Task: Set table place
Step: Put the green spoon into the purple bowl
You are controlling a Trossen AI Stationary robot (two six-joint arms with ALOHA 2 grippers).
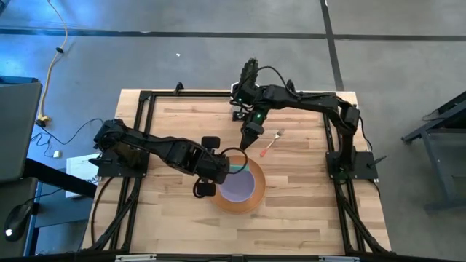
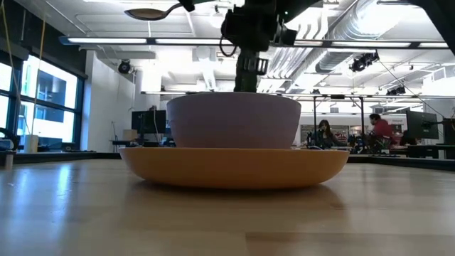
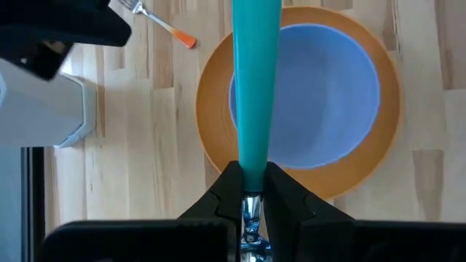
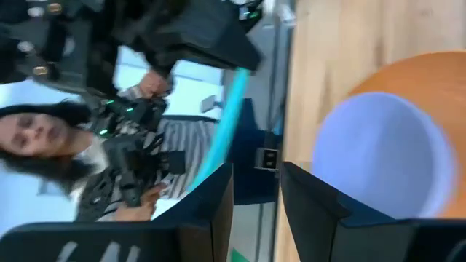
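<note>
Spoon [image 3: 255,87] clamped in left end effector [image 3: 251,191] above bowl [image 3: 313,98]; right end effector [image 4: 256,193] open, empty.

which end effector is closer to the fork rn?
Right. The right end effector hangs open just beside the fork on the table. The left end effector is farther off by the plate, holding the spoon.

One orange plate [image 1: 247,200], one lilac bowl [image 1: 237,186], one teal-handled spoon [image 3: 255,87], one orange-handled fork [image 1: 271,143], two arms
</note>
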